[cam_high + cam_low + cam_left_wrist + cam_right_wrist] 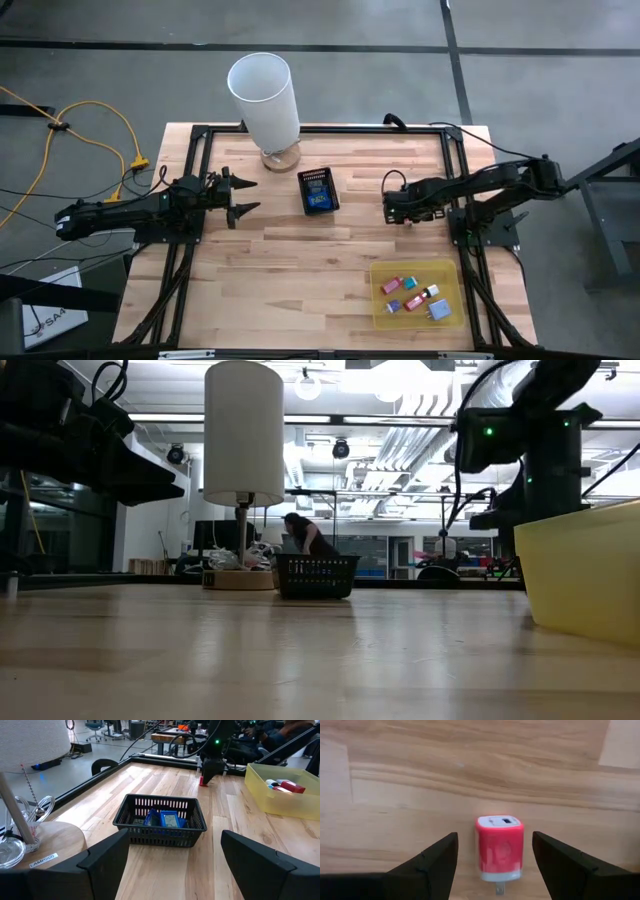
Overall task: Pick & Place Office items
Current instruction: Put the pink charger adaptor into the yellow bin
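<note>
A red block with a white end and metal prongs (500, 847) lies flat on the wooden table. My right gripper (495, 860) is open and points down over it, one finger on either side, not touching it. The block also shows in the left wrist view (202, 781), under the right gripper (394, 208). My left gripper (240, 198) is open and empty at the table's left, facing the black mesh box (160, 820), which holds blue pieces (167, 819). Several small pieces, red, pale blue, purple and white (412, 293), lie in the yellow tray (385, 315).
A lamp with a white shade (265, 95) stands on a round wooden base at the far edge, left of the mesh box (318, 190). The yellow tray (585, 575) sits at the near right. Black frame rails (195, 150) run along the table's edges. Bare wood lies at the near left.
</note>
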Motion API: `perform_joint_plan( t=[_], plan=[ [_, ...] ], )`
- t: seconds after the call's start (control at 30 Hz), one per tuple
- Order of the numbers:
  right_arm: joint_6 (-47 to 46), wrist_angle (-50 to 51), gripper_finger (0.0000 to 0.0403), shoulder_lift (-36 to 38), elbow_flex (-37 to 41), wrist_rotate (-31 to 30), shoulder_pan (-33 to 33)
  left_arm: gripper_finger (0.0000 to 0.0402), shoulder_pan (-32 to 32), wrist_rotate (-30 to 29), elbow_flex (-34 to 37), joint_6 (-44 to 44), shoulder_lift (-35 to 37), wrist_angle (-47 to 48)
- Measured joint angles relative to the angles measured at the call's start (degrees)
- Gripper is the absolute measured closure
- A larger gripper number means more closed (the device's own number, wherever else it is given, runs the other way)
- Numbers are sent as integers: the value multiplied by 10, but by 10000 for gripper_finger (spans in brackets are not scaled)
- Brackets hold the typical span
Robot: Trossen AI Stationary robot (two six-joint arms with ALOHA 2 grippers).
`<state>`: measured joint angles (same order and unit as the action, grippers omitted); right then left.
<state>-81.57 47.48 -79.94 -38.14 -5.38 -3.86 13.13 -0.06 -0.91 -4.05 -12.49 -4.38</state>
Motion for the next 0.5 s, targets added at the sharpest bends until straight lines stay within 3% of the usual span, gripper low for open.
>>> perform_joint_plan(
  t=[0.5],
  plan=[
    [8,-29,173,0,19,9,-8,94,0,0,0,0,0,0]
  ],
)
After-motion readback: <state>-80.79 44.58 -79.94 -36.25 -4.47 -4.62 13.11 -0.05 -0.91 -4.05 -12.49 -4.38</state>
